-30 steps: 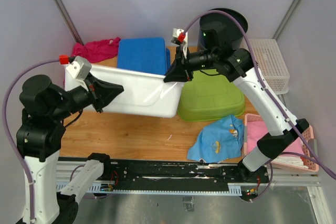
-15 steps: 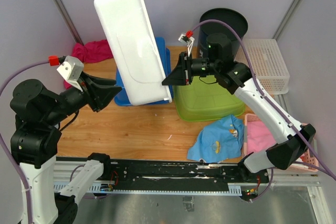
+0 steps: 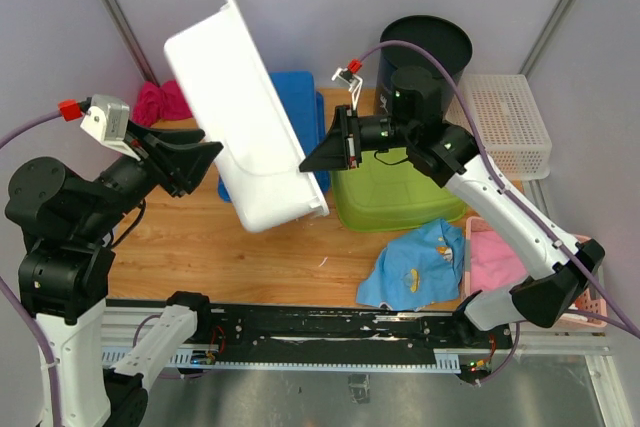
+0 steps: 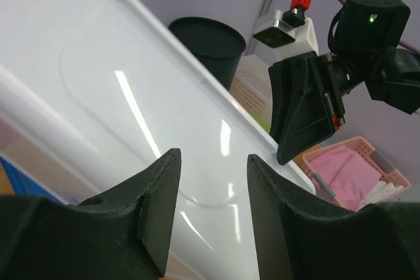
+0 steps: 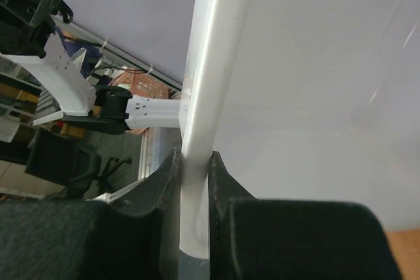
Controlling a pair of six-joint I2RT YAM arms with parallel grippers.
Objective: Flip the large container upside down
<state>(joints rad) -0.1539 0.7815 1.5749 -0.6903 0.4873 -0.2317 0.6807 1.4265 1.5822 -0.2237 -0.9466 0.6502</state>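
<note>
The large white container [image 3: 240, 117] hangs tilted in the air over the table's left middle, its smooth underside facing the top camera. My right gripper [image 3: 318, 159] is shut on the rim at its lower right corner; the right wrist view shows both fingers clamped on the white rim [image 5: 195, 162]. My left gripper [image 3: 205, 155] is open beside the container's left side. In the left wrist view its fingers [image 4: 157, 195] stand apart in front of the container's glossy underside [image 4: 131, 96]. I cannot tell if they touch it.
A blue bin [image 3: 300, 97] lies behind the container and a green bin [image 3: 400, 192] to its right. A black bucket [image 3: 440, 42], a white basket [image 3: 515, 122], a pink basket [image 3: 590, 277], a blue cloth [image 3: 420, 262] and a magenta cloth [image 3: 160, 102] surround them.
The container rose from hanging between my grippers to standing on end, then tilted slightly more to the left. My left gripper let go of its end and now stands open beside it.
</note>
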